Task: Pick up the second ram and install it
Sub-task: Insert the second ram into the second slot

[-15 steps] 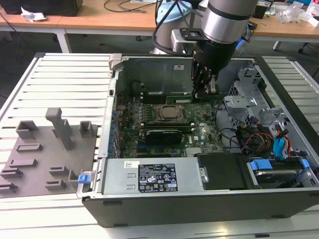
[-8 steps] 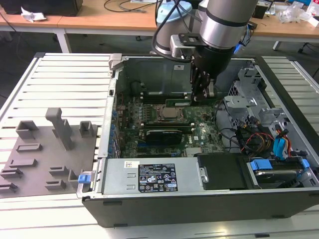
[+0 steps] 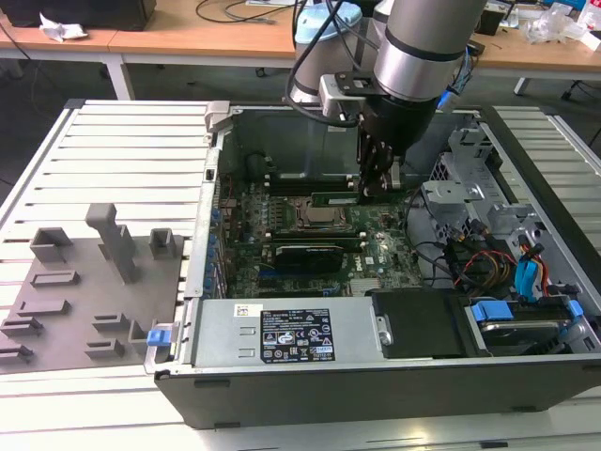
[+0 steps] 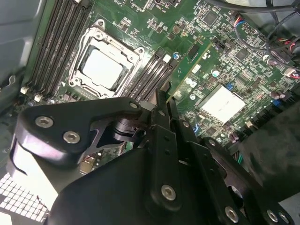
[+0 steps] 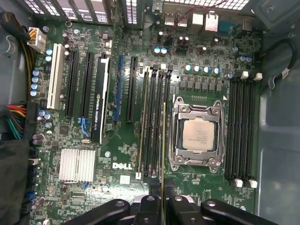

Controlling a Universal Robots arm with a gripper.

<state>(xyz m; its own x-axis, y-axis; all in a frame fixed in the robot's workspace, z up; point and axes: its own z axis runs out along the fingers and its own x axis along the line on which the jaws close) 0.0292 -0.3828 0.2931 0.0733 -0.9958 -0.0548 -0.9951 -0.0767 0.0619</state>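
Exterior view: silver arm's dark gripper (image 3: 378,178) reaches down inside open black computer case (image 3: 376,385), pinching long narrow green memory stick (image 3: 334,198) by one end, stick level above green motherboard (image 3: 376,254), beside metal processor socket (image 3: 317,218).

Second wrist view: fingers (image 4: 161,122) pressed on stick's end; green board edge (image 4: 190,70) runs away from gripper, alongside black memory slots (image 4: 152,75).

First wrist view: stick seen edge-on as thin line (image 5: 163,140) over slot bank (image 5: 152,122) next to socket (image 5: 198,134); likely held parallel so it lines up with slot. Seating not judged complete.
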